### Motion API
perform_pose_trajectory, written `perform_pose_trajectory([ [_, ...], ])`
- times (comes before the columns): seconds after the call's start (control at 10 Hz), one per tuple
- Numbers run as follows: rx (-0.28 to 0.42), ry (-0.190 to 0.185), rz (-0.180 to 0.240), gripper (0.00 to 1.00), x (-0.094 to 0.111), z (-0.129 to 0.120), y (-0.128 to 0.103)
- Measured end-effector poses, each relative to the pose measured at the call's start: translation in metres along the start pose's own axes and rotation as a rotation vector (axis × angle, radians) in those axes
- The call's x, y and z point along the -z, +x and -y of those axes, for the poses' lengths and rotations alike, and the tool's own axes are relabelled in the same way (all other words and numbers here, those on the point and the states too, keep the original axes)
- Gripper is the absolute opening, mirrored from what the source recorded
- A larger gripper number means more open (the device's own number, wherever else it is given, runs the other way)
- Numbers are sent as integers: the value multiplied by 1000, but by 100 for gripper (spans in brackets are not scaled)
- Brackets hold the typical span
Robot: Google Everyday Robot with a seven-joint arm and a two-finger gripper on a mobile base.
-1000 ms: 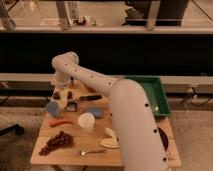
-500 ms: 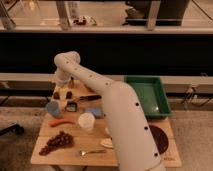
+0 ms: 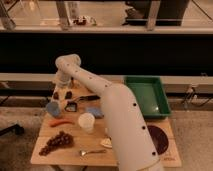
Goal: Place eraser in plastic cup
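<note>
The tool (image 3: 62, 93) hangs low over the far left part of the wooden surface (image 3: 47, 156), at the end of the white arm that bends down from its elbow. It is wide open and holding nothing. The plastic cup (image 3: 53, 109), light blue, stands just nearer the camera than the tool and a little to its left in the view, apart from it. A small dark object (image 3: 71, 106) lies just in front of the tool on the other side and may be the eraser, though that is not certain. The cream-white cup (image 3: 86, 121) stands farther forward of the tool, and the bunch of grapes (image 3: 56, 142) farther still. This looks like the reach or pickup stage. The next move calls for a sure hold on the eraser, then a short carry to directly above the blue cup's mouth before release.
</note>
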Motion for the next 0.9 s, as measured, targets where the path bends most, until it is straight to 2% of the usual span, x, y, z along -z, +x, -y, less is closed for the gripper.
perform_pose_trajectory([
  [0.3, -84, 54, 0, 80, -2, 1, 14],
  [0.5, -133, 76, 3, 80, -5, 0, 20],
  [0.9, -191, 89, 23, 80, -17, -1, 29],
])
